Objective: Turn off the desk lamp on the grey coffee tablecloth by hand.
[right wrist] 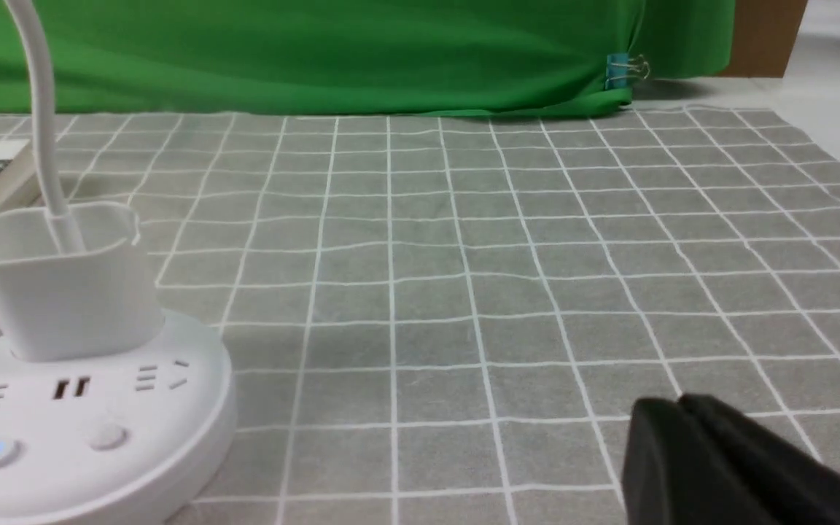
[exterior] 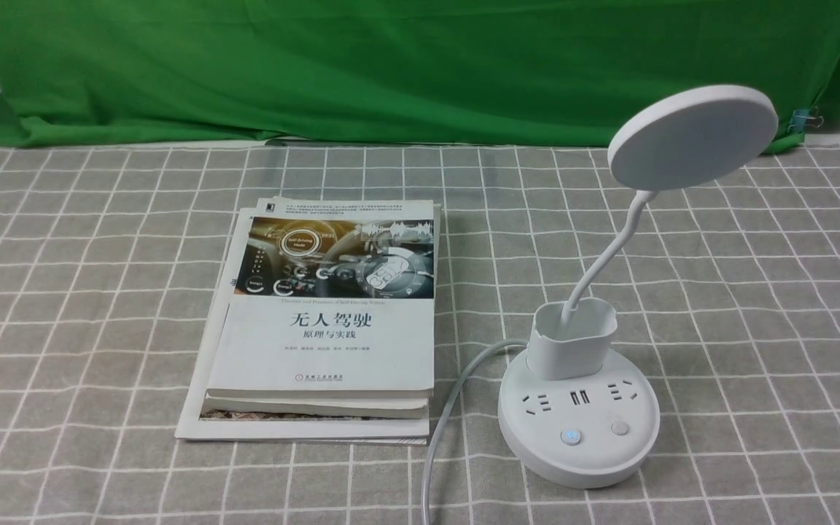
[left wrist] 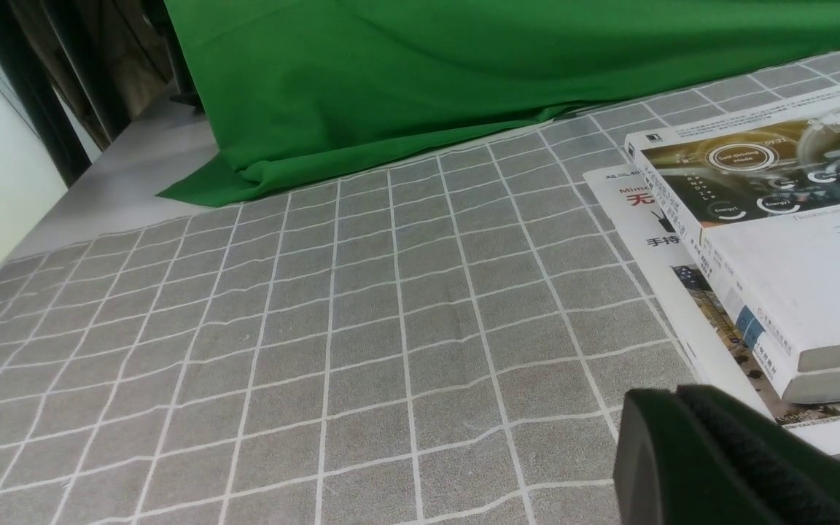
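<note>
The white desk lamp (exterior: 579,419) stands on the grey coffee tablecloth (exterior: 84,292) at the front right. Its disc head (exterior: 691,136) faces away on a bent neck. On the base, the left button (exterior: 570,436) glows blue and the right button (exterior: 620,427) is plain. The lamp base also shows in the right wrist view (right wrist: 84,430). My right gripper (right wrist: 680,401) is shut and empty, well above the cloth, well to the side of the base. My left gripper (left wrist: 677,392) is shut and empty, near the corner of the books (left wrist: 777,248).
A stack of books and a magazine (exterior: 325,321) lies left of the lamp. The lamp's white cord (exterior: 443,423) runs between them to the front edge. A green backdrop cloth (exterior: 391,65) hangs behind, with a binder clip (exterior: 803,119) on it.
</note>
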